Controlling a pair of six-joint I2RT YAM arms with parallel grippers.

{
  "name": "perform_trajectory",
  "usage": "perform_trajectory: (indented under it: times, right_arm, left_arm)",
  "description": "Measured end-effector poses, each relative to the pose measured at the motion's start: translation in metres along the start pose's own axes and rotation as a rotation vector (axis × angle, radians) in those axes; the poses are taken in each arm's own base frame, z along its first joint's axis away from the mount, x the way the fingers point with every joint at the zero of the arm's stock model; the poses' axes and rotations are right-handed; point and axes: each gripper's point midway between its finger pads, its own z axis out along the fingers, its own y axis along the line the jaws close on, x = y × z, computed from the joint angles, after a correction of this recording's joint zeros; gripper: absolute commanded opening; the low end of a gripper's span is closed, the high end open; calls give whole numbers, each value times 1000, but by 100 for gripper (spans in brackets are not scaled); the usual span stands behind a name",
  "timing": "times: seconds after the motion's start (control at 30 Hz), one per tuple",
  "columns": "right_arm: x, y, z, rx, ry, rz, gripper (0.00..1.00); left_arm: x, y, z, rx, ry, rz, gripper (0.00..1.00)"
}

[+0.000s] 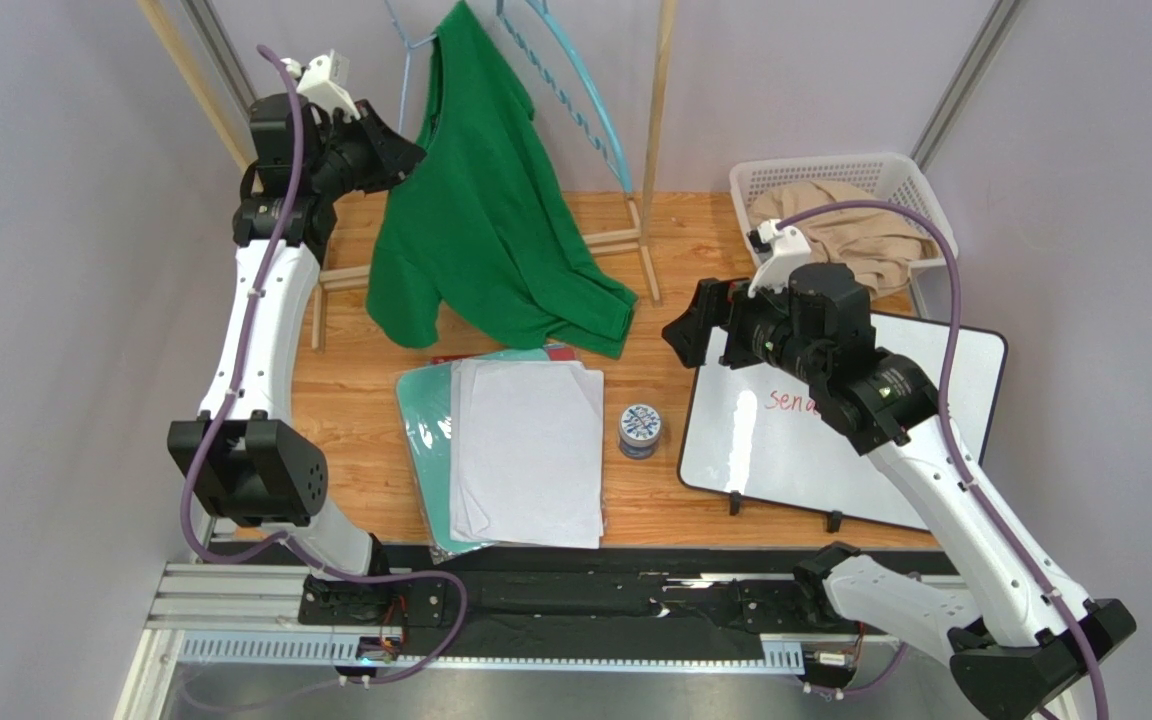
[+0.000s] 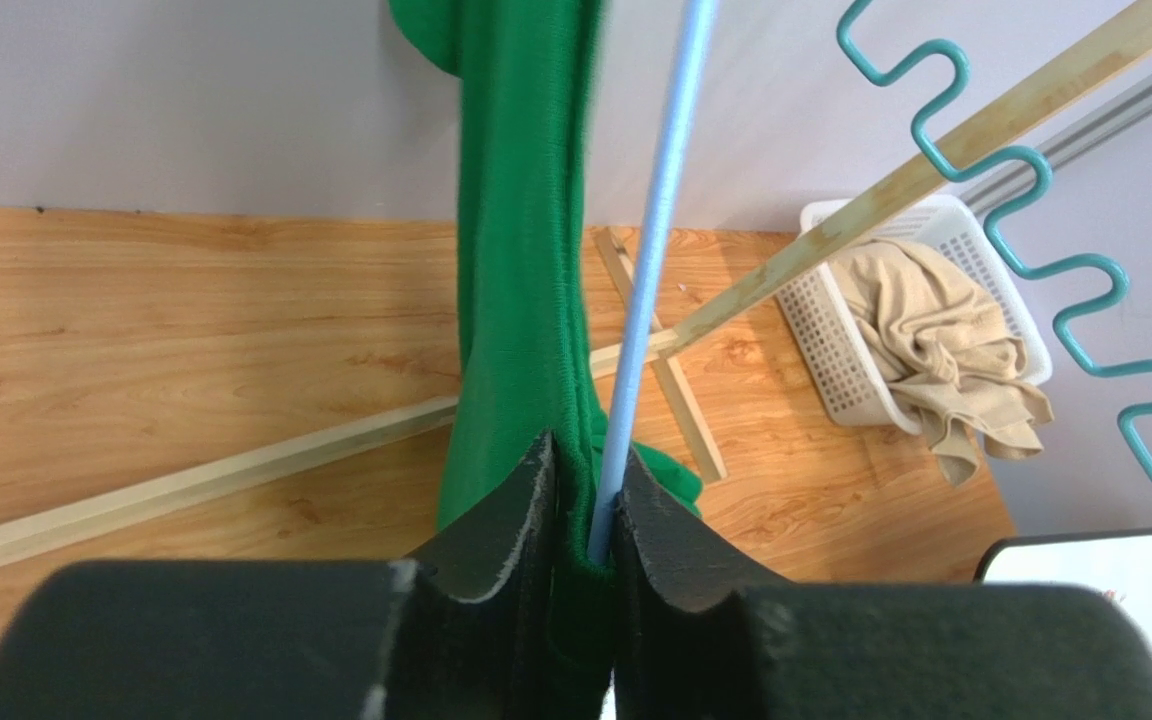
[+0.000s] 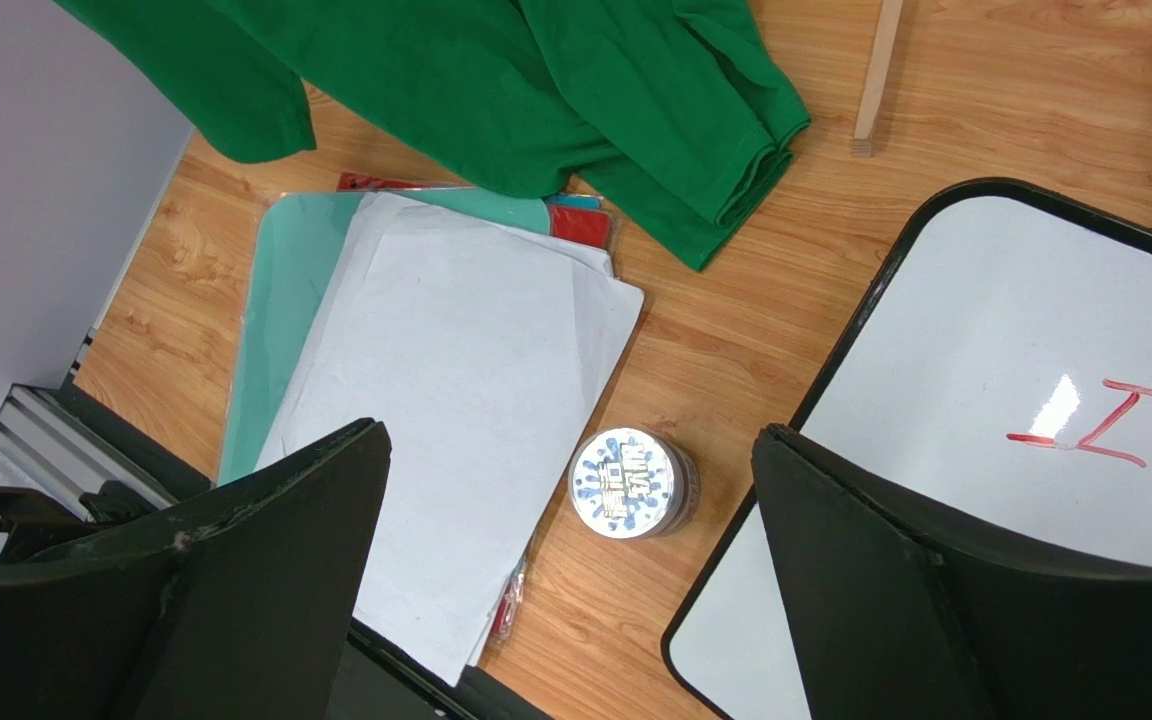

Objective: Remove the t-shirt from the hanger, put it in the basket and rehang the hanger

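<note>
A green t-shirt (image 1: 492,210) hangs from a light blue hanger (image 1: 408,75) on the wooden rack, with its lower end draped on the table. My left gripper (image 1: 391,153) is raised at the shirt's left edge. In the left wrist view it (image 2: 582,495) is shut on a fold of the green shirt (image 2: 515,225), with the blue hanger rod (image 2: 657,225) pinched alongside it. My right gripper (image 1: 683,333) is open and empty above the table, right of the shirt's hem. In the right wrist view it (image 3: 570,438) hovers over a round tin (image 3: 630,483), and the shirt (image 3: 537,75) lies beyond.
A teal wavy hanger (image 1: 579,98) hangs beside the shirt on the rack (image 1: 654,105). A stack of papers (image 1: 530,450), the tin (image 1: 639,429) and a whiteboard (image 1: 838,435) lie on the table. A white basket (image 1: 755,180) with beige cloth (image 1: 853,233) stands at the back right.
</note>
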Motion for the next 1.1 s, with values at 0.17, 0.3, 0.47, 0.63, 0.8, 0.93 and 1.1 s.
perform_trajectory:
  times: [0.17,0.3,0.47,0.63,0.8,0.93,1.1]
  right_arm:
    - [-1,1,-3,-4,-9,-1,97]
    - [2,0,-4,-5,-11,-1,97]
    - [7,-2,-1,-1,2,0,97]
    - [7,-2,-3,-2,-4,-3,97]
    - [7,-2,-5,-3,-10,-11,97]
    - [8,-3,-6,-3,-10,-13,97]
    - [8,-3,-6,-3,-9,-12,97]
  left_arm:
    - [-5,-1,-5,-24,-6,-3,3]
    - [-13,-5,-15,-46,-17,-15,0]
    - [-17,-16,-24,-27,-17,-75,0]
    - [-22,-28,-29,57,-29,-175,0]
    - [-30,-31,-40,153,-60,-277,0]
    - [-45,-26,-47,255,-109,-384,0]
    - [-55,-31,-57,374,-131,-473,0]
